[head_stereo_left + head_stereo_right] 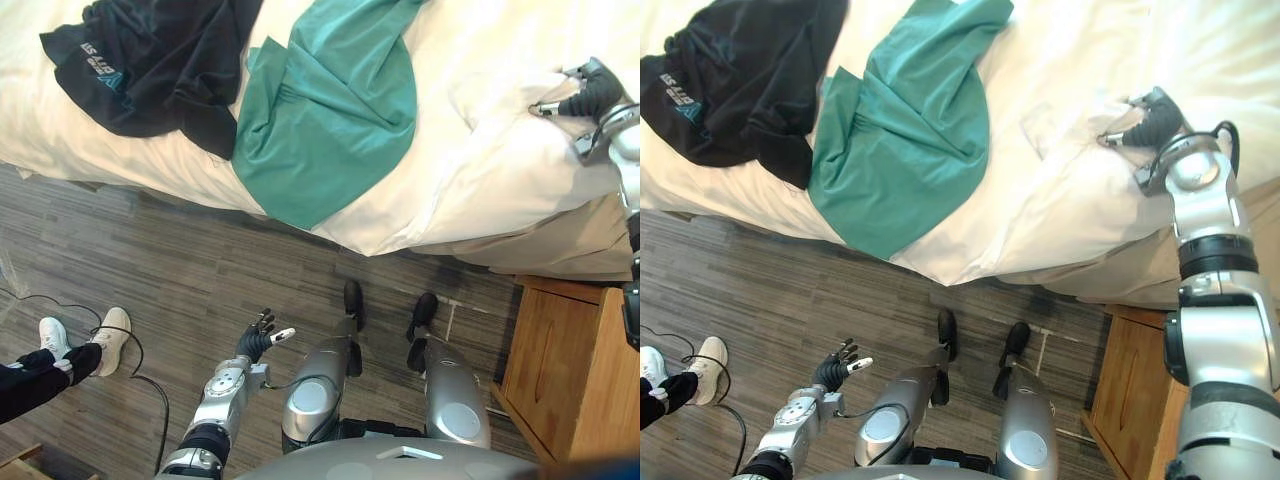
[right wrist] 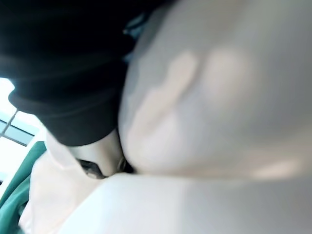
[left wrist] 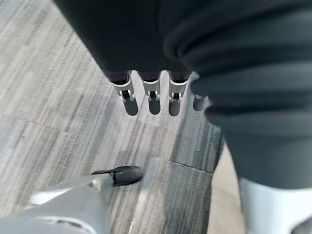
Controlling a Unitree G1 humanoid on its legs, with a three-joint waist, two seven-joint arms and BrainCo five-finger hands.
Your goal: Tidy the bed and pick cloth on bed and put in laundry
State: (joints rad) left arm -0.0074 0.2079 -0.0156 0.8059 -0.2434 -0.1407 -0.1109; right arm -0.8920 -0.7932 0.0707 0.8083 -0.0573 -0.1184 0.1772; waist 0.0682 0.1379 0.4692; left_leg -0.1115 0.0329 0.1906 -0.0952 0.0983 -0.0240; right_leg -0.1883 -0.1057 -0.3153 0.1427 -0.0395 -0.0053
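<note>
One print (image 1: pixel 100 68) stands on the black cloth (image 1: pixel 150 60): a few pale letters or numbers in short rows, with a small teal mark beside them. It sits on a fold near the cloth's edge, at the end farthest from the right hand (image 1: pixel 585 95). The characters are too small to read with any certainty. The black cloth lies on the bed (image 1: pixel 480 190), well apart from the right hand and to its left, with the green cloth (image 1: pixel 330 110) between the two. From the left hand (image 1: pixel 256 341), which hangs over the floor (image 1: pixel 150 270), the print lies well ahead and to the left.
</note>
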